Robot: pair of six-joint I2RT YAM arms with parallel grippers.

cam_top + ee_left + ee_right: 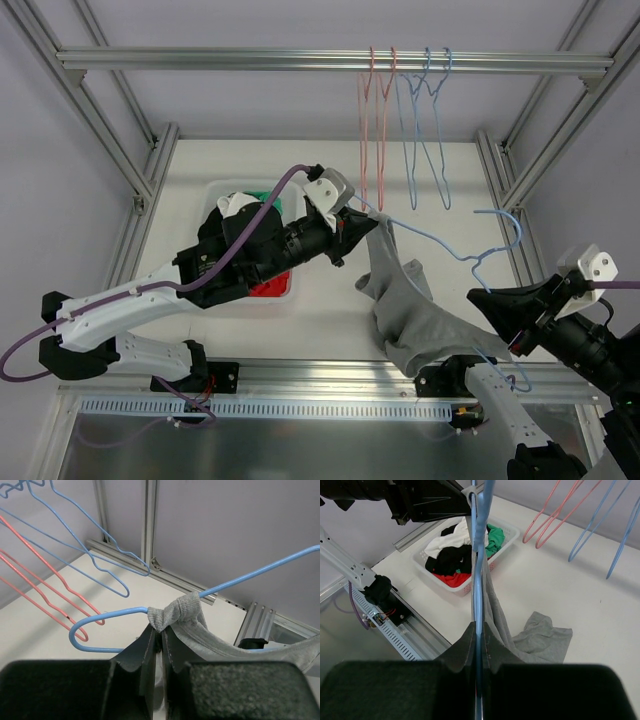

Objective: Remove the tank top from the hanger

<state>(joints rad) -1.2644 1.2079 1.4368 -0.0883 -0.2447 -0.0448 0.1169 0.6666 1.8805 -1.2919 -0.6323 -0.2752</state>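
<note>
A grey tank top [410,315] hangs from a blue wire hanger [470,258] held in the air over the table. My left gripper [362,225] is shut on the bunched grey strap [175,611] at the hanger's left shoulder end. My right gripper [478,296] is shut on the hanger's blue wire [480,600] at its other end. In the right wrist view the tank top [540,637] drapes down from the wire and pools on the white table.
A white basket [222,192] of mixed clothes sits behind my left arm; it also shows in the right wrist view [506,535]. Pink hangers [375,130] and blue hangers [428,135] hang from the top rail at the back. Frame posts stand on both sides.
</note>
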